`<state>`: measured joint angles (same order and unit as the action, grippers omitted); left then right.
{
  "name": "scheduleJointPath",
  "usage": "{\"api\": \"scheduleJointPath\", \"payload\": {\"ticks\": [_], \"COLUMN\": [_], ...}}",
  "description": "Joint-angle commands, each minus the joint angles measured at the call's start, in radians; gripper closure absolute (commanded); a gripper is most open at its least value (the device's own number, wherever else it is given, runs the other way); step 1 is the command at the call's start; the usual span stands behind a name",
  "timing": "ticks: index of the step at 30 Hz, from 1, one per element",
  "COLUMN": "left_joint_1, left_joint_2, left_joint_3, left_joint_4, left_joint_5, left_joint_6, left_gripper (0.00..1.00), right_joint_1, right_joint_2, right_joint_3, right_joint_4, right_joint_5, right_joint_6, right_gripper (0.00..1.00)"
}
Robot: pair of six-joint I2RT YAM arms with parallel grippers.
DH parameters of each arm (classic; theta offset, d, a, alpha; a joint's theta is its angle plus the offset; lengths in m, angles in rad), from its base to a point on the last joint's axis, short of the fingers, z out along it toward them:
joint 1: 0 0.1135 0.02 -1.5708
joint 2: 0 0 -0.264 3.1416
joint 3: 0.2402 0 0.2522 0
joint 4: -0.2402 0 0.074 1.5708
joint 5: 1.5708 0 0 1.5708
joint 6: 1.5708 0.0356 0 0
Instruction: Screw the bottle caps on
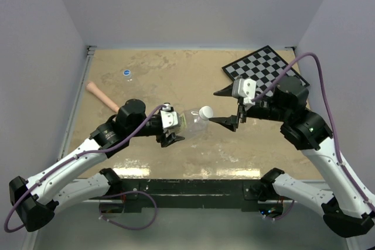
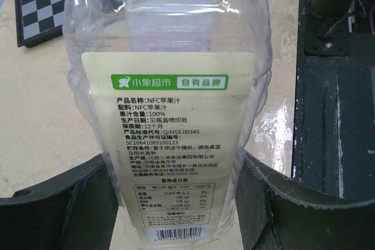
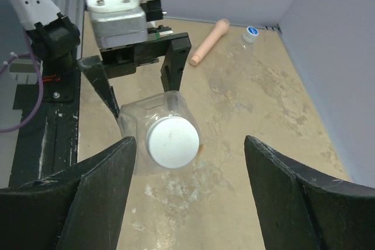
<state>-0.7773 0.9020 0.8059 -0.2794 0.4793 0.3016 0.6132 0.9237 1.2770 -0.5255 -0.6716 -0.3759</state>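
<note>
The left fingers [image 2: 58, 209] are clamped on the big bottle [image 2: 176, 115], one on each side of its lower body, with the printed label facing the wrist camera. From above, the bottle lies roughly level over the middle of the counter [image 1: 176, 86], its neck pointing toward the right arm. It is held up in the air, well above the surface. The white cap [image 3: 171, 141] sits on the bottle's mouth (how far it is threaded on does not show).

The right fingers [image 3: 88, 197] stand wide apart and hold nothing. In the right wrist view the white cap shows between them but lies beyond their tips, and from above one fingertip meets the cap's edge. The two arms face each other across the bottle, the left one gripping the base end and the right one lined up with the capped end.

The small bottle [image 3: 237, 54] is well apart from both arms, near the far left corner of the counter. The blue cap [image 3: 251, 32] is at its end, though the pictures do not show whether it is screwed on. The stick [image 3: 210, 42] lies flat near it, between the small bottle and the left arm. The checkerboard [image 1: 263, 68] lies at the far right of the counter, and the right arm's wrist partly covers its near edge in the overhead view.
</note>
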Motion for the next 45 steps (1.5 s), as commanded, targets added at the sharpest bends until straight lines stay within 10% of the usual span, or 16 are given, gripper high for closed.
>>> {"api": "scheduleJointPath", "payload": {"ticks": [1,23,29,31,45], "left_joint_1": [0.015,0.021,0.023,0.021,-0.207], "left_joint_2": [-0.006,-0.008,-0.005,-0.009,-0.072], "left_joint_3": [0.049,0.055,0.064,0.065,0.027], "left_joint_4": [-0.007,0.023,0.025,0.025,0.135], "left_joint_5": [0.084,0.139,0.124,0.078,-0.548], "left_joint_6": [0.039,0.034,0.047,0.048,0.044], "left_gripper": [1.00,1.00,1.00,1.00,1.00], "right_joint_1": [-0.001,0.060,0.065,0.065,0.063], "right_joint_2": [-0.037,0.047,0.053,0.058,0.167], "right_joint_3": [0.007,0.008,0.013,0.016,0.005], "right_joint_4": [-0.053,-0.110,-0.110,-0.102,0.047], "right_joint_5": [-0.077,-0.117,-0.103,-0.092,0.067], "right_joint_6": [-0.112,-0.149,-0.141,-0.123,0.212], "right_gripper": [0.23,0.41,0.82,1.00,1.00]}}
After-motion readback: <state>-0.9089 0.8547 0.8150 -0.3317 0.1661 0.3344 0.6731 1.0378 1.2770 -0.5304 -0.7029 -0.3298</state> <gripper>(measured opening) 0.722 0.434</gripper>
